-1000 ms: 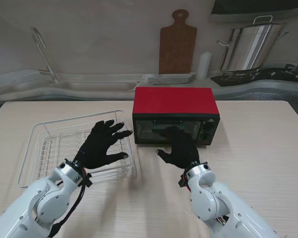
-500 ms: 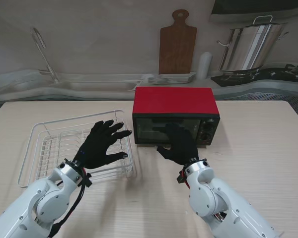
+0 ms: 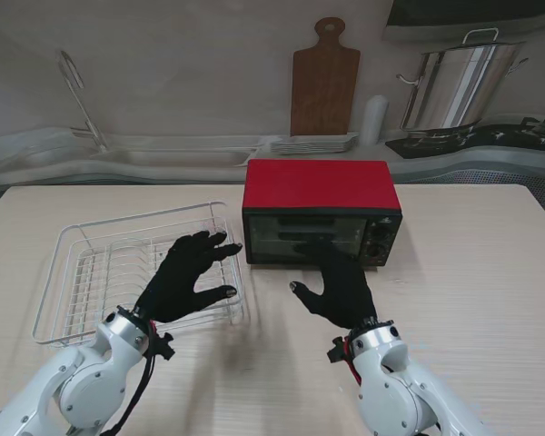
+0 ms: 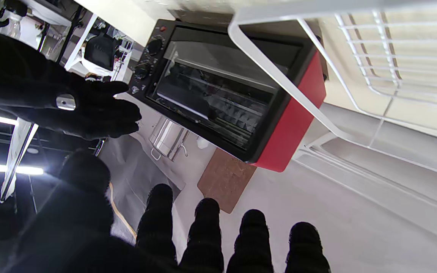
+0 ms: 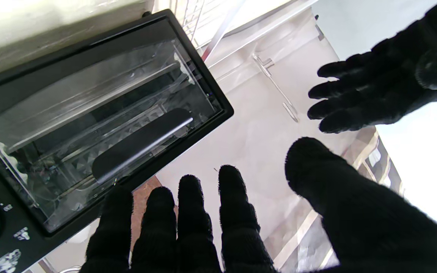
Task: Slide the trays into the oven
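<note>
I am holding my left hand point(image 3: 189, 277) spread over the wire rack's point(image 3: 73, 272) right end, my right hand point(image 3: 338, 283) spread, empty, near the closed oven point(image 3: 321, 211) door.

The pale wood-grain bench point(image 3: 472, 263) is carrying two things right now. The red oven point(image 3: 322, 211) with its black front is sitting at the far middle, its glass door shut and facing the near edge, its control knobs lining up on the right of the door. Just to its left, the white wire dish rack point(image 3: 82, 272) is resting flat on the boards, its right rim lying close beside the oven's left side. To the right of the oven, bare bench is stretching away to the far right edge.
</note>
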{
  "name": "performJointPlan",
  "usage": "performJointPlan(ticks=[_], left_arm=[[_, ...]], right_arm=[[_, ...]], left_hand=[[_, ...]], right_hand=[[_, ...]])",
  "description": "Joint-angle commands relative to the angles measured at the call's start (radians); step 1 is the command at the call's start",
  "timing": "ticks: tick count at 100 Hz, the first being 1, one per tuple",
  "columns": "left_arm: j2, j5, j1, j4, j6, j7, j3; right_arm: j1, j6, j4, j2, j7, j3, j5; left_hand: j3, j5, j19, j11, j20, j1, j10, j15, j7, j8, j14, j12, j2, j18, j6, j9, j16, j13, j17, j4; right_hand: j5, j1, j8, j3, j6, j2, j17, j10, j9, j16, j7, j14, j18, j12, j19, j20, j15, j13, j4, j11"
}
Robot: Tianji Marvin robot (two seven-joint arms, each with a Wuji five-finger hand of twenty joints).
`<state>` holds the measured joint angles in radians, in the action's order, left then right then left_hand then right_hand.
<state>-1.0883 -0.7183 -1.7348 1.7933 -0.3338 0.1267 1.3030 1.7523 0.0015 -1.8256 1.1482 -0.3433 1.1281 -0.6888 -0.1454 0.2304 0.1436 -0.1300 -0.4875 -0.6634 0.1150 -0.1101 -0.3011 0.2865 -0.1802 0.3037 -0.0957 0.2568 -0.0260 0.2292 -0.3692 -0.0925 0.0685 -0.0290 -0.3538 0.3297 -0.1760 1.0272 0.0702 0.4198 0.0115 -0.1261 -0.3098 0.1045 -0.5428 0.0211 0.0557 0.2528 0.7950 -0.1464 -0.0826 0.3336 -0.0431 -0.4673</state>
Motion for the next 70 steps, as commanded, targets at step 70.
performJointPlan(ticks=[70], left_arm=[[-0.058,0.253,-0.081,-0.032,0.081,0.07,-0.135]], right_arm=[[0.204,-0.163,0.016,0.007,0.036,0.07,0.127]], left_hand=[[-0.002,-0.062,-0.075,0.027,0.046,-0.016,-0.001,0.041,0.023,-0.037,0.011,-0.034,0.014,-0.01,0.001,-0.049,0.014,0.045,0.017,0.038]], right_hand=[[0.233,-0.067,0.058,-0.125,-0.214,-0.041,-0.074,0.227,0.119,-0.007,0.041,-0.203,-0.153,-0.053,-0.17,0.105,0.023,-0.203,0.044,0.131]])
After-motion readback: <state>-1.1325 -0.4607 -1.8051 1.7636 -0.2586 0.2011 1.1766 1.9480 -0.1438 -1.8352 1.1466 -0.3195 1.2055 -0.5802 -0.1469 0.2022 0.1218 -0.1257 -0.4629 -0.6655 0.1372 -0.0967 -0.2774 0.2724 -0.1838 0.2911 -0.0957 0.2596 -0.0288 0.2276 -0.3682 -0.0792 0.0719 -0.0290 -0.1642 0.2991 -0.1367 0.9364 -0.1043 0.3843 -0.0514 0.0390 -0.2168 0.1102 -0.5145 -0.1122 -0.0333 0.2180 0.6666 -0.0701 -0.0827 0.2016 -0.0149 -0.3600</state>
